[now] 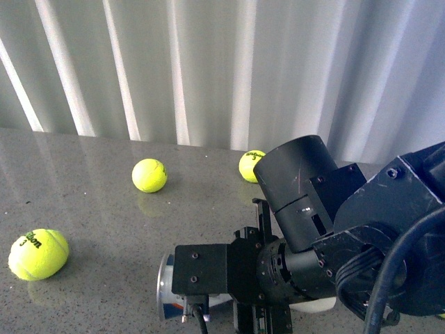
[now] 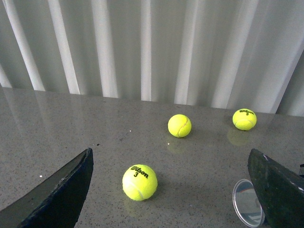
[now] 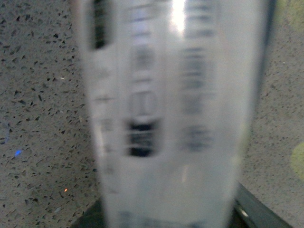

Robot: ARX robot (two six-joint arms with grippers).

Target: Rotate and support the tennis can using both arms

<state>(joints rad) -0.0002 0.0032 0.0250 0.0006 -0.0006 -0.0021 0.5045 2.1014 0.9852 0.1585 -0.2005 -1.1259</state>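
Observation:
The tennis can (image 1: 167, 287) lies low over the grey table, its metal-rimmed open end facing left; most of it is hidden behind my right arm. My right gripper (image 1: 215, 289) is shut on the tennis can. In the right wrist view the can's blurred white label with a barcode (image 3: 171, 118) fills the frame, with a dark finger (image 3: 259, 211) at each side of it. My left gripper (image 2: 171, 199) is open wide and empty. The can's round end (image 2: 247, 203) sits right beside its one finger (image 2: 278, 190). A tennis ball (image 2: 139, 182) lies between the jaws, further off.
Three yellow-green tennis balls lie on the table: one at the near left (image 1: 38, 254), one in the middle (image 1: 149, 175), one further right (image 1: 252, 165). A white pleated curtain (image 1: 208, 69) closes the far edge. My bulky right arm (image 1: 361, 243) fills the lower right.

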